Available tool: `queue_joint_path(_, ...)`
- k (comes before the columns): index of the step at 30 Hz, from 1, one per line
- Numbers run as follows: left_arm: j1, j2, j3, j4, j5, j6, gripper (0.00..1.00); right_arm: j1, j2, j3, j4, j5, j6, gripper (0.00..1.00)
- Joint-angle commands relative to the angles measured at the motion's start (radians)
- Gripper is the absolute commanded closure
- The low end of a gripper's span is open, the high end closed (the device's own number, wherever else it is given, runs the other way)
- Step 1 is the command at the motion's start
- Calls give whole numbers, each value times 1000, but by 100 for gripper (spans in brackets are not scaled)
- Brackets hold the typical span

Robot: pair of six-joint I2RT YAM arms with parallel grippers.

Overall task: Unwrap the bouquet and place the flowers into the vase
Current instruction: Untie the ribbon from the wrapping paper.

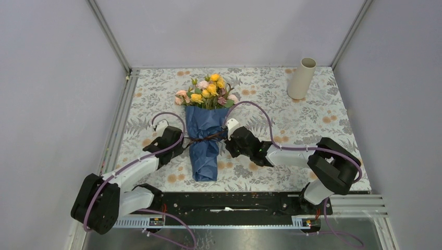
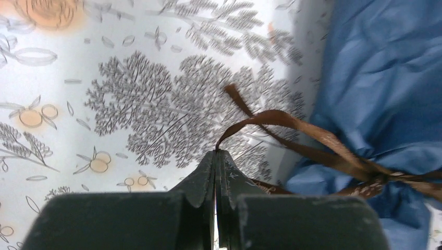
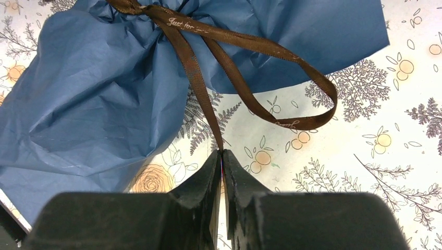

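Left gripper (image 2: 216, 154) clenched on ribbon (image 2: 281, 117) loop, lower centre; right gripper (image 3: 222, 154) pinching a tail; bouquet (image 1: 204, 130) mid-frame, tied.

left arm (image 1: 133, 169): extended forward, jaws closed tight | right arm (image 1: 289, 154): angled inward, jaws closed tight

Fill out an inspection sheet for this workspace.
Surface: floral tablecloth, lying flat.
Job's things: bouquet lies mid-table, wrapped in blue paper, with its brown ribbon tied. The flowers point to the far side. The vase stands upright at the far right, apart from the bouquet.
Clutter: nothing seen.
Grippers: left gripper shut on one ribbon loop; right gripper shut on a tail.
Cables: purple cables loop from both arms.
Surroundings: grey walls.
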Motion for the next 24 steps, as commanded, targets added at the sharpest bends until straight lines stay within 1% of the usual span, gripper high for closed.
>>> queue_joint_path(1, 4, -13, 118, 21, -68, 62, 100, 9, -47, -13, 32, 9, 18, 89)
queue_joint_path(8, 34, 29, 242, 19, -102, 133, 100, 9, -51, -22, 32, 6, 36, 89)
queue_joint_path(15, 78, 181, 331, 95, -101, 172, 100, 9, -46, -25, 35, -6, 48, 89)
queue_joint_path(20, 88, 282, 352, 125, -73, 159, 100, 9, -43, -21, 31, -12, 47, 89)
queue_joint_path(24, 90, 309, 339, 149, -45, 150, 100, 9, -40, -17, 30, -18, 47, 89)
